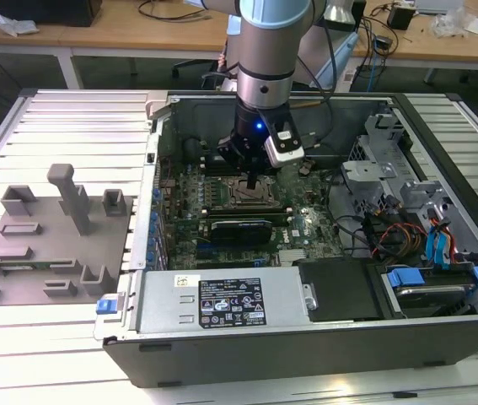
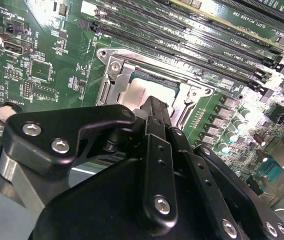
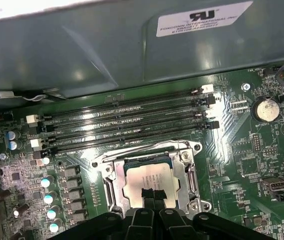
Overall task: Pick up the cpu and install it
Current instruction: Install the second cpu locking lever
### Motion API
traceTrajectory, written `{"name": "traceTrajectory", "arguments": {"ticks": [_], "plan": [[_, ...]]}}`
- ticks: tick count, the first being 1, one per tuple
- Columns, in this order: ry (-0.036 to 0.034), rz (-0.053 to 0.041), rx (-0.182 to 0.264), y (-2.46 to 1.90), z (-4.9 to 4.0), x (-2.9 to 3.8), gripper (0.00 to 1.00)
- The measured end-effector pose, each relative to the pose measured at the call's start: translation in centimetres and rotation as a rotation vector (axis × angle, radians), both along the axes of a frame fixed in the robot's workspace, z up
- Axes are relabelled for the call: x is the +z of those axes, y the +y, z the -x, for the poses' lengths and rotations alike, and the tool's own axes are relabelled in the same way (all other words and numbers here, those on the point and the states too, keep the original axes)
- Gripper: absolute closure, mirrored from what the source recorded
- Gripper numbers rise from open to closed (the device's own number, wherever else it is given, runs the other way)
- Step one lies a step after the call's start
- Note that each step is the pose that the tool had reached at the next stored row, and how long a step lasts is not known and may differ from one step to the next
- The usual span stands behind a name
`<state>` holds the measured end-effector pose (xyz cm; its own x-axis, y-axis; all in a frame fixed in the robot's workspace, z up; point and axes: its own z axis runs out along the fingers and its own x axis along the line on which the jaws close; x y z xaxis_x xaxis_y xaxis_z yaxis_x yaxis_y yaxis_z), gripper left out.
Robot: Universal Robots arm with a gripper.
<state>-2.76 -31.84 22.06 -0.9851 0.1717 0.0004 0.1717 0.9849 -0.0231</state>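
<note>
I am reaching down into the open computer case point(image 1: 323, 337), which is lying on its side on the slatted table point(image 1: 70, 126), with the grey plastic tray point(image 1: 49, 245) sitting well apart toward the exterior view's left. Inside, the green motherboard point(image 3: 232, 150) is spread under me, its memory slots point(image 3: 126, 120) running just beside the socket point(image 3: 149, 182) I am working over.

The cpu point(image 3: 149, 181) is lying flat inside that metal-framed socket, silvery top facing up, and my gripper point(image 3: 152, 194) is poised right over the edge of the chip nearest me. My fingertips point(image 2: 154, 107) are drawn together into a narrow point over the chip; they do not appear to be clamped on anything, though I cannot tell whether they are touching its top.

To my judgement, doing this well means keeping my tips square and vertical, pressing only gently if at all, since the chip should settle level in the frame without tilting. I am treating any sideways drag as the risk here: it could shift the chip off its seat.
</note>
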Motion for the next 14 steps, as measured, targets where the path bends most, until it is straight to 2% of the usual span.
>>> {"name": "traceTrajectory", "arguments": {"ticks": [4, 10, 14], "plan": [[0.0001, 0.0002, 0.000, -0.01, 0.00, 0.23, 0.89], [0.0002, 0.0002, 0.000, -0.01, 0.00, 1.41, 0.89], [0.0001, 0.0001, 0.000, -0.02, 0.00, 1.49, 0.89]]}}
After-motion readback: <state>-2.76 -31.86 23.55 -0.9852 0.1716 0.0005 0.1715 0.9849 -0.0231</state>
